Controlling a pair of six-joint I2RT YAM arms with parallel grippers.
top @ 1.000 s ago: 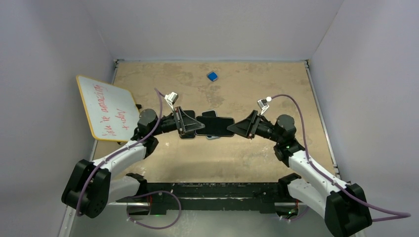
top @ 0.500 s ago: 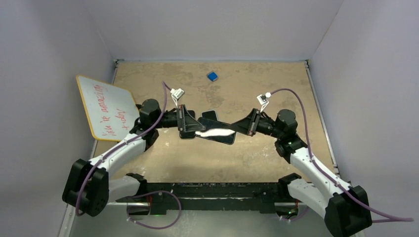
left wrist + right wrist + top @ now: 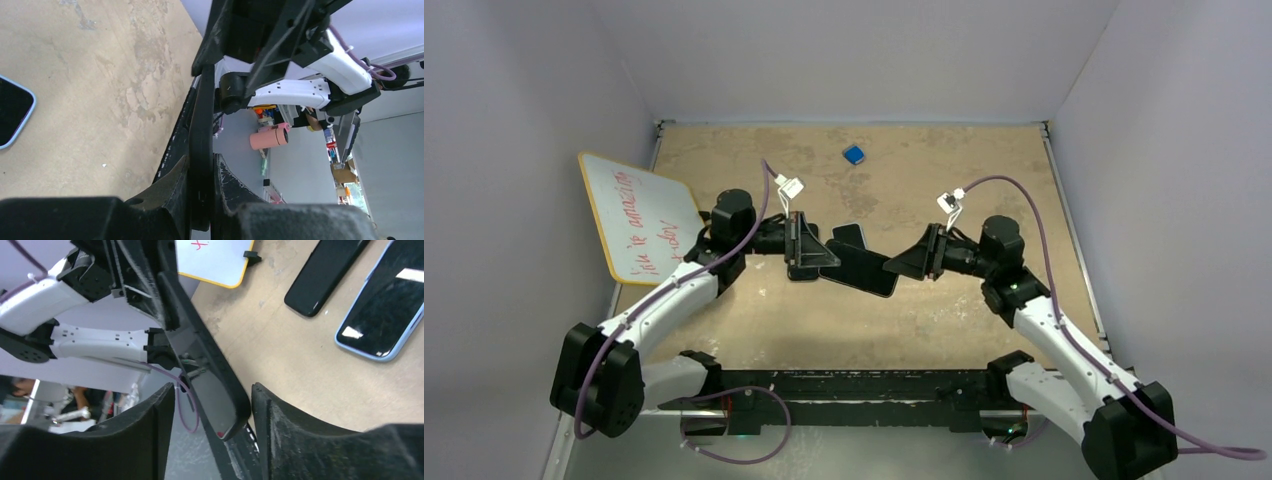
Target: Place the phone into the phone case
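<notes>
My left gripper [image 3: 822, 255] [image 3: 201, 157] is shut on one end of a black phone [image 3: 861, 268] [image 3: 202, 110] with a glossy face and holds it above the table, roughly flat, its face up. The phone's other end [image 3: 215, 390] lies between the spread fingers of my right gripper [image 3: 892, 267] [image 3: 212, 387], close to one finger with a clear gap to the other. A black phone case [image 3: 325, 270] [image 3: 800, 274] lies flat on the table under my left gripper. A second phone with a light-blue rim [image 3: 382, 310] [image 3: 10, 115] [image 3: 848, 234] lies beside it, partly hidden in the top view.
A whiteboard with red writing [image 3: 639, 215] [image 3: 215, 260] leans at the left wall. A small blue object [image 3: 854, 154] lies at the far middle of the table. Grey walls close in the table on three sides.
The held phone has gone from lying straight between the grippers to slanted, its right end swung nearer. The left gripper has turned nearly in place. The right gripper has turned nearly in place.
</notes>
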